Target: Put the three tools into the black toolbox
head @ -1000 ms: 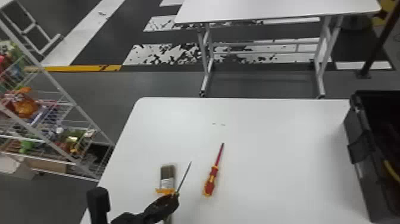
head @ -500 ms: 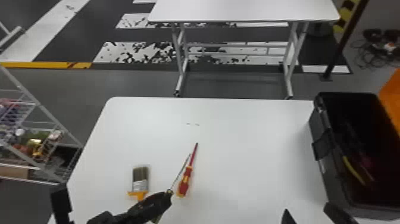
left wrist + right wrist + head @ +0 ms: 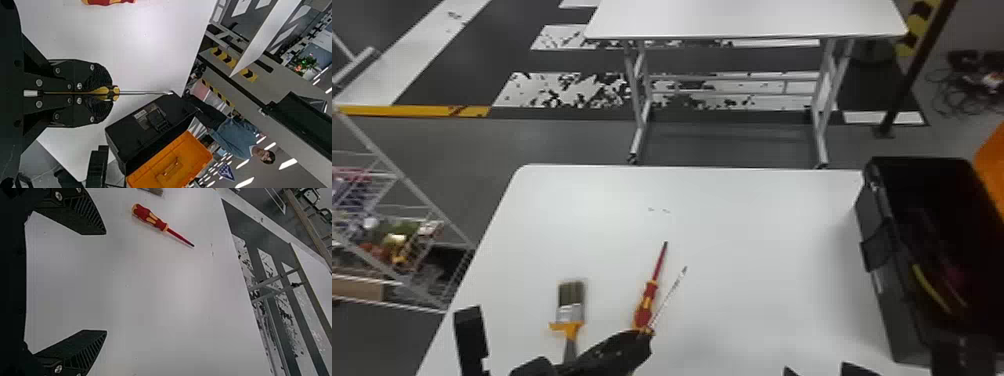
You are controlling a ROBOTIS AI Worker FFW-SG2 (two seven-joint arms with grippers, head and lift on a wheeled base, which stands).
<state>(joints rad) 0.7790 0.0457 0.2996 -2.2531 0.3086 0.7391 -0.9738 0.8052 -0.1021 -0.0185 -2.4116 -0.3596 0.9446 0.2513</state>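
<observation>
1. Surface: a white table (image 3: pixel 757 240) is extending leftward from the black toolbox (image 3: pixel 892 305); a second table (image 3: pixel 747 17) is standing beyond, farther from the robot than the toolbox.
2. Toolbox: it is standing open, with a yellow curved item (image 3: pixel 932 289) lying inside.
3. Paintbrush (image 3: pixel 571 312): lying on the table, well left of the toolbox.
4. Red screwdriver (image 3: pixel 647 305): lying flat, left of the toolbox, nearer it than the paintbrush is.
5. Left gripper (image 3: pixel 644 336): closed on the silver-shafted screwdriver (image 3: pixel 669 297), holding it left of the toolbox.
6. Right gripper (image 3: pixel 822 371): moving near the toolbox's left side, fingers (image 3: pixel 88 348) standing wide apart.
</observation>
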